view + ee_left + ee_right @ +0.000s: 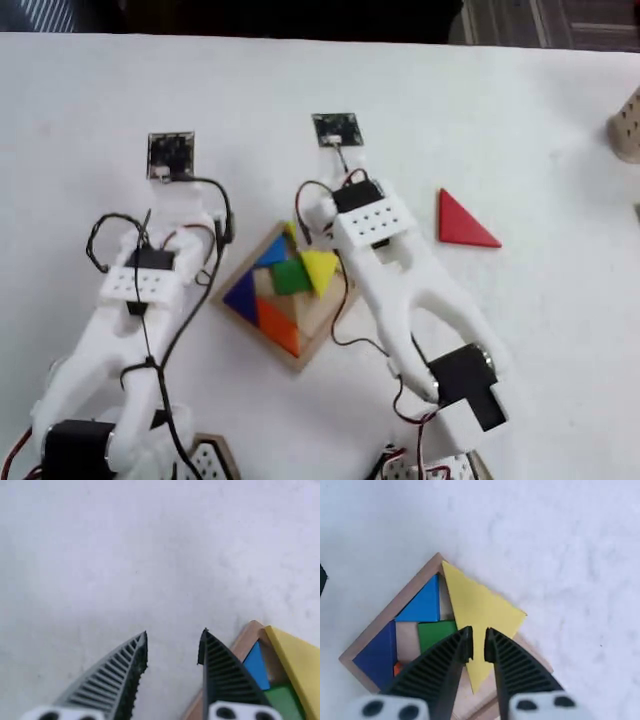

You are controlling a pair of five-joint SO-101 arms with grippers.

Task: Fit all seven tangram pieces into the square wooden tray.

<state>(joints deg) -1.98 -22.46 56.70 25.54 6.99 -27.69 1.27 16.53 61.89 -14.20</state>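
The right claw (478, 630) is narrowed to a slit over the yellow triangle (480, 602); contact cannot be told. The left claw (174, 631) is partly open, nothing held.

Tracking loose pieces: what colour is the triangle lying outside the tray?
Red; the triangle shows best in the high view.

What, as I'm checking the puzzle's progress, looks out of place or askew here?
The yellow triangle sits askew: it crosses the rim of the tray and sticks out past one edge instead of lying inside. The red triangle lies alone on the table, apart from the tray.
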